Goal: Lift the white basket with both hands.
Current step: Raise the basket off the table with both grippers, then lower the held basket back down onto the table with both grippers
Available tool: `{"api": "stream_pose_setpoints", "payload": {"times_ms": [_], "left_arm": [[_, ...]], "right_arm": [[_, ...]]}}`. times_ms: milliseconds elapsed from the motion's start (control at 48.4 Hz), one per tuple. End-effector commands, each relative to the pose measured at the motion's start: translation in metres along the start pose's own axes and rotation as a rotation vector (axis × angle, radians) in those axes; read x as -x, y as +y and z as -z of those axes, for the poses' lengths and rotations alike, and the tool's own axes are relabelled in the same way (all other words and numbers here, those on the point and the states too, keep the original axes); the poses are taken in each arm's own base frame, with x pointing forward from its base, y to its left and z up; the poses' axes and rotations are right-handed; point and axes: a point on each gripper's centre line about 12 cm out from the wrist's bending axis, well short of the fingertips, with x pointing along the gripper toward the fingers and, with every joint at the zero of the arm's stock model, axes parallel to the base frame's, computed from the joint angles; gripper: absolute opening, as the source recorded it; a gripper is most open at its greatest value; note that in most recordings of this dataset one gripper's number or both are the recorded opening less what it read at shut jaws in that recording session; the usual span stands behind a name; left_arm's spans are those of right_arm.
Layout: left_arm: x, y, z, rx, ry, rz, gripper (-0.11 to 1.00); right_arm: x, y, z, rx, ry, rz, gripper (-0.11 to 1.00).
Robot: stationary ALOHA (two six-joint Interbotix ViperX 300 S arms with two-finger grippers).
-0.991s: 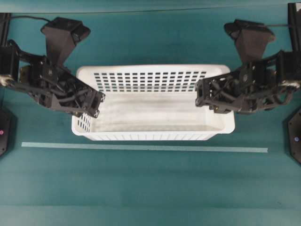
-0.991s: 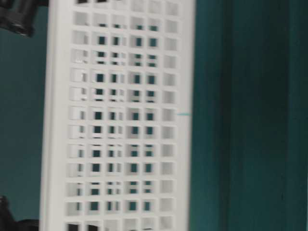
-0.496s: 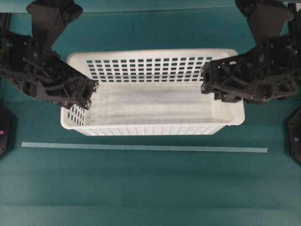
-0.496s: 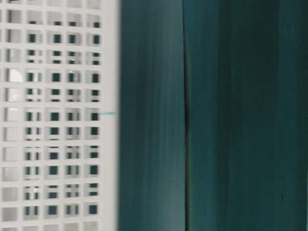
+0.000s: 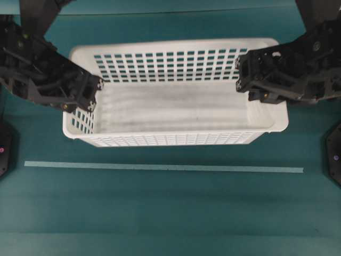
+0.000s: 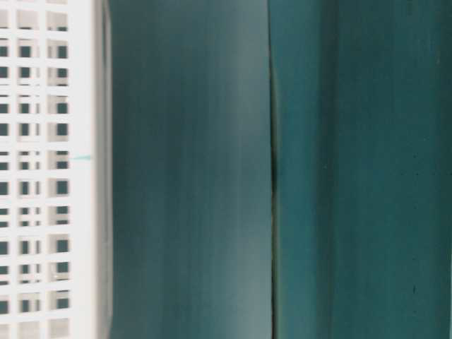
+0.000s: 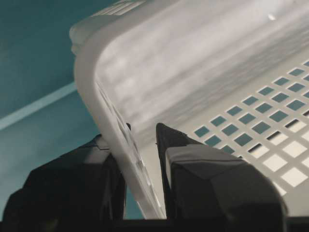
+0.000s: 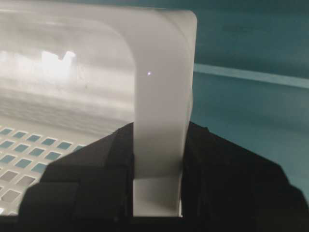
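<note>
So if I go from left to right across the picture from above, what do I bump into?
Left claw clamped on the basket's left wall → white basket → right claw clamped on its right wall.

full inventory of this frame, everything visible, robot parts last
white basket: 1, white, held up above the table, nothing inside it, each short end wall clamped by a gripper
tape strip: 1, pale teal, on the table in front of the basket, running left to right
table: 1, dark teal, under everything
arm bases: 2, black, at the left and right table edges, partly cut off
left gripper: 1, black, shut on the basket's left end wall, one finger inside and one outside
right gripper: 1, black, shut on the basket's right end wall, one finger on each side
</note>
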Motion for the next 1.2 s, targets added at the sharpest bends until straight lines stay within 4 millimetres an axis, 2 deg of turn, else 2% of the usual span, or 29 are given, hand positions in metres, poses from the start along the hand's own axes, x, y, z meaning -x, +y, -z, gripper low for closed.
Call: {"api": "stream_pose_setpoints", "payload": {"times_ms": [0, 475, 867, 1032, 1177], "left_arm": [[0.018, -0.012, -0.006, -0.017, -0.027, 0.053, 0.16], [0.046, -0.029, -0.015, -0.029, -0.015, 0.023, 0.16], [0.043, -0.028, -0.020, -0.071, -0.008, -0.015, 0.16], [0.039, -0.024, -0.020, -0.068, -0.007, -0.030, 0.16], [0.014, -0.013, -0.014, -0.065, 0.026, -0.089, 0.16]], "right_arm": [[0.011, 0.009, 0.000, 0.026, -0.005, -0.035, 0.22], [0.037, 0.016, 0.001, 0.066, -0.003, -0.051, 0.22], [0.033, 0.014, 0.001, 0.072, -0.003, -0.037, 0.22], [0.023, 0.010, 0.002, 0.072, 0.002, -0.007, 0.22], [-0.003, 0.001, 0.005, 0.071, 0.015, 0.042, 0.22]]}}
